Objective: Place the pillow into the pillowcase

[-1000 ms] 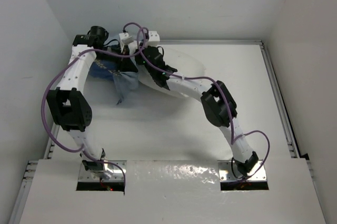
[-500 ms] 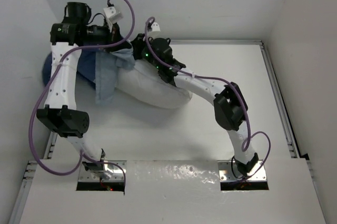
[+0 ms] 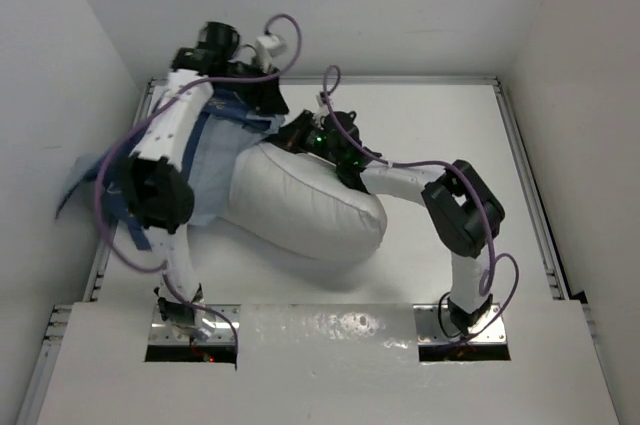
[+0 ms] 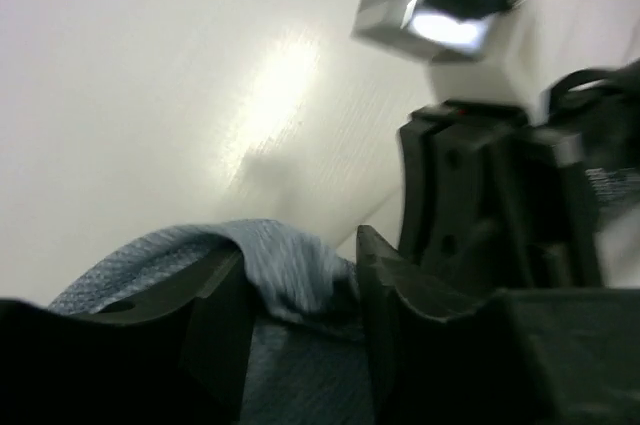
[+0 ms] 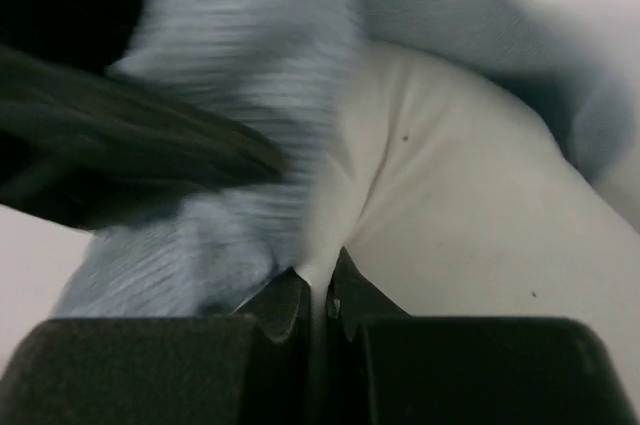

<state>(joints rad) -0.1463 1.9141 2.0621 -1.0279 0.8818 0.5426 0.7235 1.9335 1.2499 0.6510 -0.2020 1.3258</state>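
Note:
The white pillow [image 3: 310,203] lies plump across the middle of the table. The blue pillowcase [image 3: 205,160] covers its far left end and spreads left, past the table edge. My left gripper [image 3: 268,103] is at the far side of the pillow, partly open around a fold of the pillowcase [image 4: 285,270] that sits between its fingers [image 4: 215,315]. My right gripper [image 3: 298,135] is close beside it, shut on a pinch of the pillow's fabric [image 5: 318,290]. In the right wrist view the pillow [image 5: 470,235] fills the right side and the pale inner pillowcase [image 5: 230,135] the left.
White walls enclose the table on the left, back and right. A metal rail [image 3: 527,185] runs along the right edge. A white cover plate [image 3: 330,355] spans the near edge over the arm bases. The right arm's wrist [image 4: 480,175] shows close in the left wrist view.
The left gripper moved slightly right and towards the far side, the right one towards the near side. The pillow shifted towards the near right and shows more white. The pillowcase now spreads further left over the table edge.

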